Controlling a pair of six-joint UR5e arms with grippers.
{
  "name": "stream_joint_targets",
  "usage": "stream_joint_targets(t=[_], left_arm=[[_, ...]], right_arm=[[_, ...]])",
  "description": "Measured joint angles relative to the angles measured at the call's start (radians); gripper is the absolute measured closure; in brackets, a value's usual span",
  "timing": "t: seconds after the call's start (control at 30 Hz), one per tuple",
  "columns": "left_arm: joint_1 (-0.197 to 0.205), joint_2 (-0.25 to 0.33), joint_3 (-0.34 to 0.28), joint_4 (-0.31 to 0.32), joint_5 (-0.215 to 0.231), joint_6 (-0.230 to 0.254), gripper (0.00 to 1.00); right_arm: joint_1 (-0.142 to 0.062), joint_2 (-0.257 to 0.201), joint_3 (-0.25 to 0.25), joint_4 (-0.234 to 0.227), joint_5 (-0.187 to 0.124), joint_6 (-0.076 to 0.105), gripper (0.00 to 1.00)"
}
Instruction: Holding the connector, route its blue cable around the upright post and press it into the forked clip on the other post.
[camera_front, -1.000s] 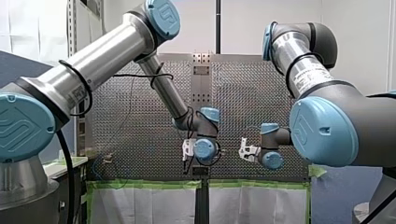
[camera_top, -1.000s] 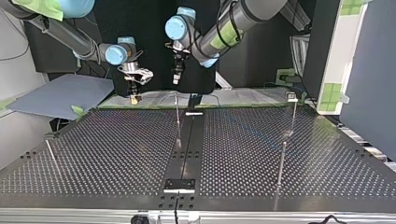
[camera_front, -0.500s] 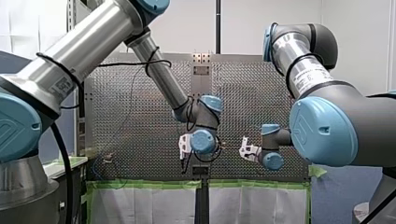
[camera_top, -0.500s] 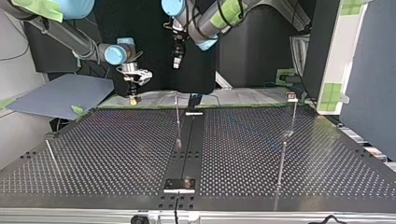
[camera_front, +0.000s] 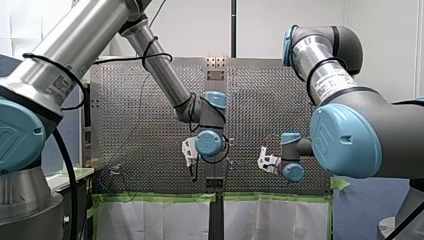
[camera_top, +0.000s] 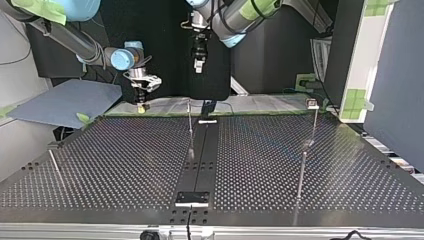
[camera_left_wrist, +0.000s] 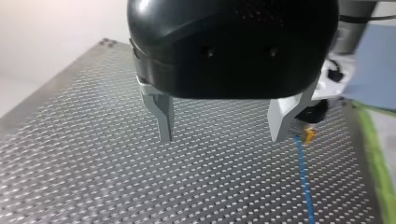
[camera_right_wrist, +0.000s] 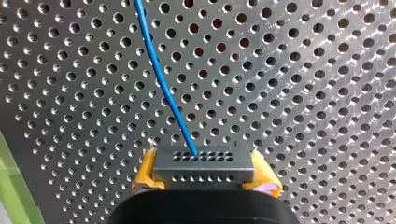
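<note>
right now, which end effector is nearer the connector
Right. My right end effector is shut on the connector; my left end effector hangs open, higher and apart from it.

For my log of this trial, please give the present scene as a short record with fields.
Left gripper: open, empty, above the table
Right gripper: shut on the connector, yellow pads
Blue cable: leaves the connector and runs over the table
Thin post: upright at the top view's middle, no cable seen around it
</note>
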Motion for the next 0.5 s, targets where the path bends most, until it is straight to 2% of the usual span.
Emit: stream_joint_targets(t=[0.5], left_arm=[[0.037, 0.126, -0.126, 0.126, 0.034, -0.045, 0.01]], right_arm=[[-0.006, 0.0, -0.002, 0.0, 0.003, 0.001, 1.0]])
